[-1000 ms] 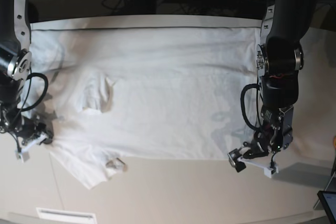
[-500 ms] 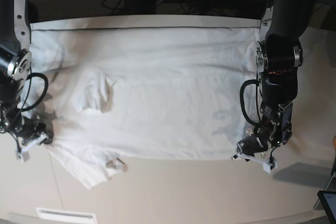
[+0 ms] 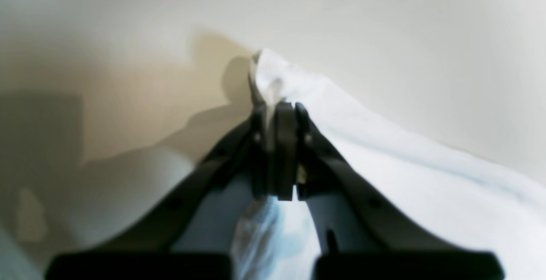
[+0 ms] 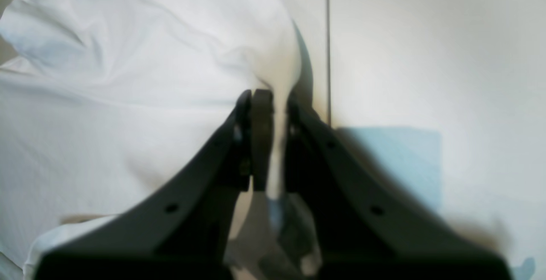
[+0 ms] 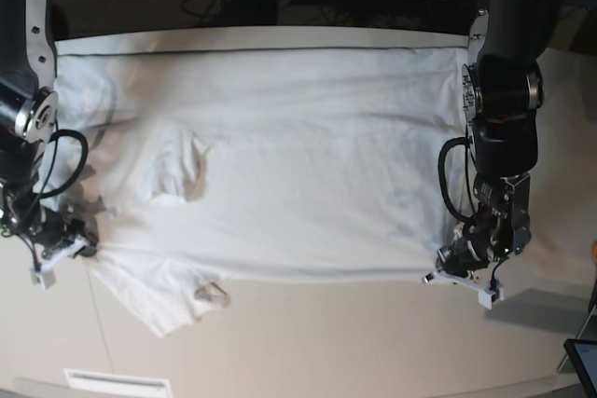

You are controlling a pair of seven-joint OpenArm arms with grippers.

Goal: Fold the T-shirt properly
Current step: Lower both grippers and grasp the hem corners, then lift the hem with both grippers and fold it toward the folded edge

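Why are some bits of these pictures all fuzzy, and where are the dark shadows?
Left wrist view: the tool and the T-shirt look blurry, with soft shadows left of the cloth; right wrist view: the tool's near parts are fuzzy, the thin table seam is sharper, and a bluish shadow lies right of the tool; base view: a dark shadow falls at lower right.

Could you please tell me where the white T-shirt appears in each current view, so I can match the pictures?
Base view: T-shirt across the middle, between the arms.
Left wrist view: centre to lower right.
Right wrist view: left side and centre.
Shared landmark: the off-white tabletop, beyond the shirt's edge.
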